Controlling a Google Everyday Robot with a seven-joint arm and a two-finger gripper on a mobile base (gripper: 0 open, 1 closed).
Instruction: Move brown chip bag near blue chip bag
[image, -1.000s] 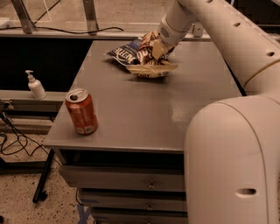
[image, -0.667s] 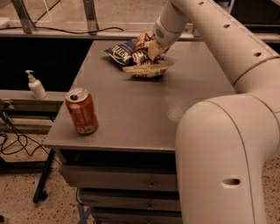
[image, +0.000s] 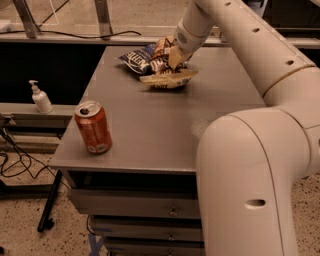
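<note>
The brown chip bag (image: 167, 76) lies at the far middle of the grey table (image: 150, 130), with its tan band facing me and its dark upper part under the gripper. The small dark blue chip bag (image: 135, 57) lies just to its left, touching or overlapping it. My gripper (image: 173, 56) comes down from the arm at the upper right. It sits on the top of the brown bag and is opening at its crinkled upper part. The brown bag's far edge is hidden behind the gripper.
An orange soda can (image: 93, 127) stands upright near the table's front left corner. A white pump bottle (image: 41, 98) stands on a lower ledge to the left. My large white arm (image: 250, 165) covers the right side. Drawers (image: 145, 205) sit below the tabletop.
My arm has shifted a little. The gripper stays on the brown bag beside the blue bag, and the two bags keep about the same spacing. The can has not moved.
</note>
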